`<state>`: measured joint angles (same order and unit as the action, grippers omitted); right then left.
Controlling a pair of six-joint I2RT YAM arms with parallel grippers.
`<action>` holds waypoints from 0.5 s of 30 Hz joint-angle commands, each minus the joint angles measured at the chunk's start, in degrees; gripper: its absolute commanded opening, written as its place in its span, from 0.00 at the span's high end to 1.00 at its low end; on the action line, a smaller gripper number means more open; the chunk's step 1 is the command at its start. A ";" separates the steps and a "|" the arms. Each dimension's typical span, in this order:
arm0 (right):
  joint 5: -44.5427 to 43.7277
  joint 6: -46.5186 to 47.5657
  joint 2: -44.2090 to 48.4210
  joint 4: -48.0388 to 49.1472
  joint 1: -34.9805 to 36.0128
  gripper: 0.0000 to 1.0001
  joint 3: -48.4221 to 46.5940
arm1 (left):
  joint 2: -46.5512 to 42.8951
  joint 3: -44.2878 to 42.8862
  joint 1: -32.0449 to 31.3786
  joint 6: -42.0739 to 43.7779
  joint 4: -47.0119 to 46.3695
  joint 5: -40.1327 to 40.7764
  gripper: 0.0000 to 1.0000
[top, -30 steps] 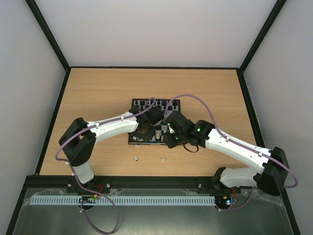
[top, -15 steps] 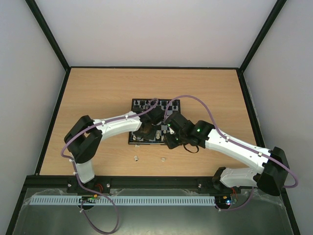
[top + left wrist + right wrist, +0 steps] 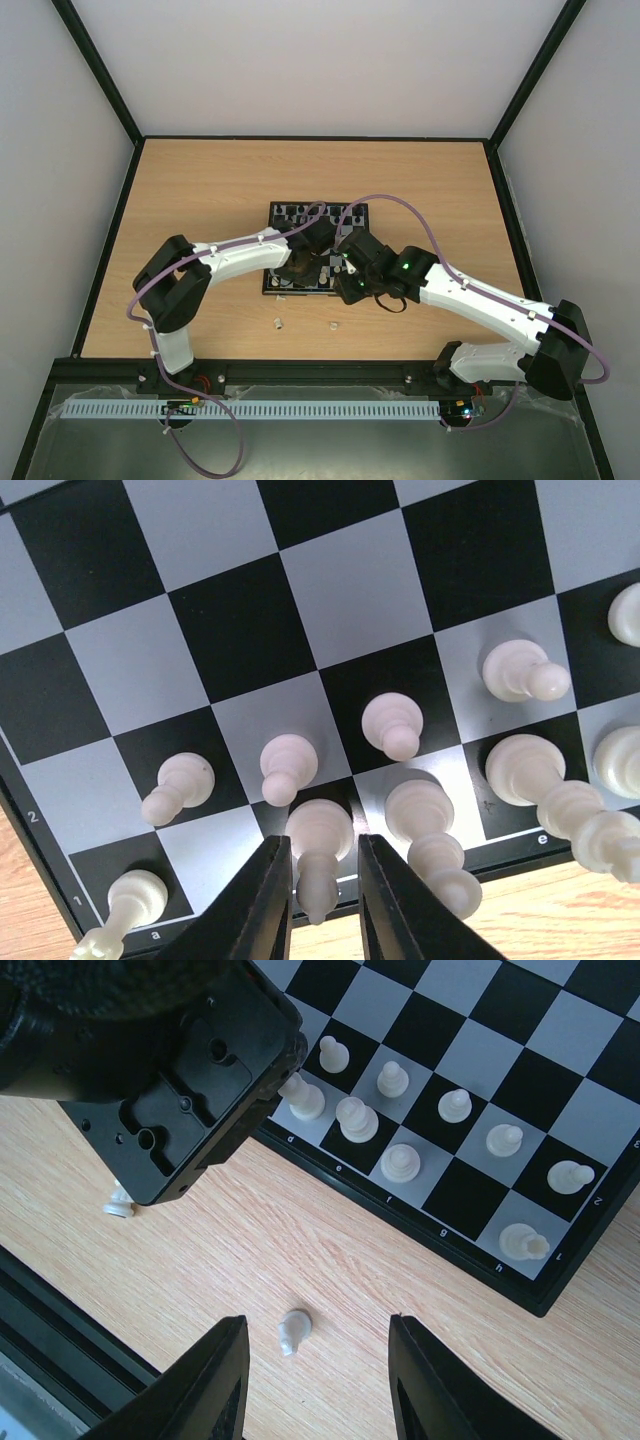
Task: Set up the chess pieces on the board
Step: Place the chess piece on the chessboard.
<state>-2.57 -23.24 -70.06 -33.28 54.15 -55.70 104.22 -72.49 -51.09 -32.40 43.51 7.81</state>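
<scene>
Worktop (image 3: 200,200): nothing on it is shifting. Both loose pieces are sitting where they were a second ago.

Left arm (image 3: 230,258) is the only thing moving. Its elbow end is swinging slightly to the right while the wrist is staying over the near-left part of the board (image 3: 560,1030). Right arm (image 3: 480,300) is holding the same pose.

The board is lying mid-worktop, with black pieces (image 3: 290,210) lining the far edge and the cream-white chess pieces (image 3: 455,1106) filling most of the near two ranks.

Left gripper (image 3: 320,842) is straddling a cream-white piece (image 3: 318,825) that is standing upright on the c-file back-rank square. The fingers are only narrowly parted, with a sliver of gap showing beside the piece's head. It looks like bracketing, not clamping. I'm reading this as seat-and-release, but I'm not certain.

Right gripper (image 3: 312,1325) is spread wide and carrying nothing. It is hovering over the worktop just off the board's near edge, with a piece (image 3: 293,1331) standing upright below, between its fingers.

What it's meaning for the task:
- **c-file piece:** it looks placed, so the small left-arm motion is probably settling or backing off.
- **Bare squares:** the b-file back-rank square right beside it is showing bare. So is the g-file back-rank square in the right wrist view.
- **Likely fills:** the upright loose piece and the second loose piece (image 3: 277,322), partly hidden by the left gripper's housing in the right wrist view, are probably going there.
- **a2:** it's also looking bare, and I'm not seeing a third loose piece.
</scene>
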 commanded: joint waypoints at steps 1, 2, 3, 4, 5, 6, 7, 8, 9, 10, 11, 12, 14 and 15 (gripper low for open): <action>0.67 0.81 0.37 -0.65 0.43 0.60 -0.11 | 0.40 -0.17 -0.40 0.20 0.40 -0.54 0.77; 0.50 0.79 0.39 -0.65 0.41 0.60 -0.16 | 0.28 -0.19 -0.36 0.15 0.50 -0.50 0.76; 0.57 0.83 0.30 -0.65 0.43 0.60 -0.13 | 0.09 -0.05 -0.33 0.01 0.60 -0.43 0.76; 0.69 0.83 0.28 -0.65 0.43 0.60 -0.19 | -0.09 0.02 -0.28 0.00 0.75 -0.36 0.76; 0.59 0.76 0.28 -0.65 0.40 0.60 -0.17 | -0.34 0.13 -0.33 -0.09 0.85 -0.16 0.76; 0.47 0.82 0.28 -0.65 0.43 0.61 -0.15 | -0.51 0.15 -0.36 -0.16 1.00 -0.02 0.75; 0.56 0.79 0.32 -0.65 0.42 0.60 -0.12 | -0.76 0.11 -0.26 -0.15 1.23 0.15 0.75; 0.58 0.83 0.36 -0.65 0.38 0.60 -0.17 | -1.08 0.07 -0.28 -0.28 1.45 0.37 0.73; 0.47 0.83 0.36 -0.65 0.42 0.60 -0.12 | -1.36 -0.01 -0.24 -0.35 1.68 0.55 0.72; 0.50 0.83 0.37 -0.65 0.42 0.60 -0.09 | -1.85 -0.02 -0.32 -0.48 1.93 0.73 0.72; 0.54 0.83 0.37 -0.67 0.37 0.60 -0.11 | -2.24 -0.02 -0.28 -0.66 2.25 0.90 0.72; 0.43 0.83 0.37 -0.65 0.36 0.60 -0.05 | -2.80 0.04 -0.33 -0.91 2.62 1.09 0.72; 0.37 0.76 0.37 -0.69 0.41 0.60 -0.01 | -4.06 0.48 -0.29 -1.26 3.12 1.30 0.71; 0.33 0.79 0.32 -0.71 0.40 0.60 0.04 | -4.98 0.75 -0.35 -1.50 3.24 1.40 0.70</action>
<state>-2.52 -23.09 -70.06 -33.17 54.15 -55.70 103.53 -72.34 -51.09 -32.75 44.18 8.03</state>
